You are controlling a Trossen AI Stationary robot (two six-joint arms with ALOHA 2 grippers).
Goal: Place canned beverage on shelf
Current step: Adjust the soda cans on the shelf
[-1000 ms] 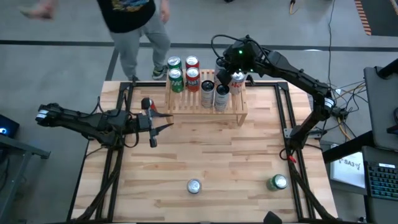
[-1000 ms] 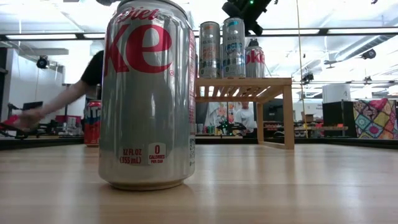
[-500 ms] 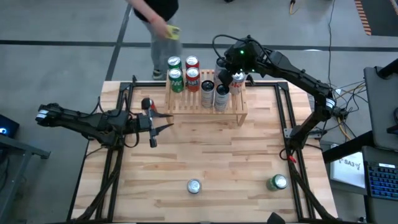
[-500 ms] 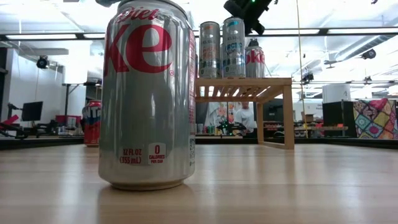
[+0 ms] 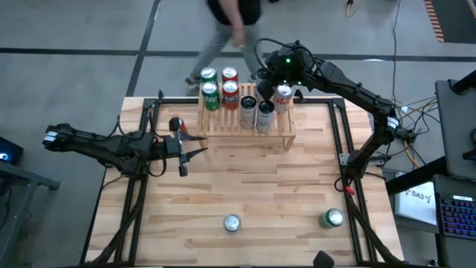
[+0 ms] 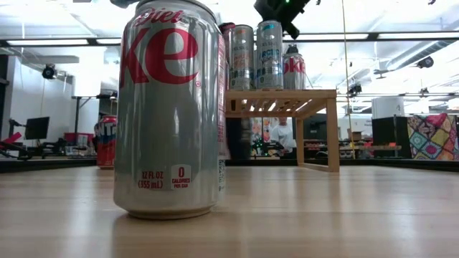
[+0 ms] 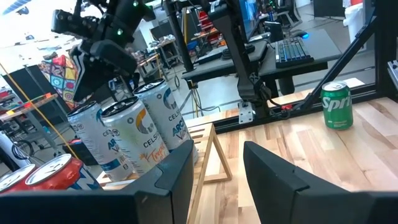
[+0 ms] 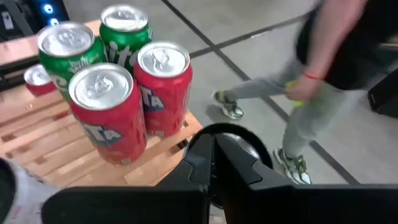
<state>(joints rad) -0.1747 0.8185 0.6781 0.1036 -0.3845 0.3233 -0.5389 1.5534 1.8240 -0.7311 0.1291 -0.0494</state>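
While the right gripper point(image 5: 269, 82) hangs over the shelf point(image 5: 249, 132), fingers pressed together and empty, remaining cans, silver point(image 5: 233, 222) and green point(image 5: 332, 217), wait on the table's near edge. Lift clear first. Left gripper point(image 5: 195, 151) half-parted, empty.

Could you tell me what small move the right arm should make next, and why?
Probably lift clear and head for a loose can: the right gripper is shut and looks empty above the shelf, while the silver can and green can stand on the table.
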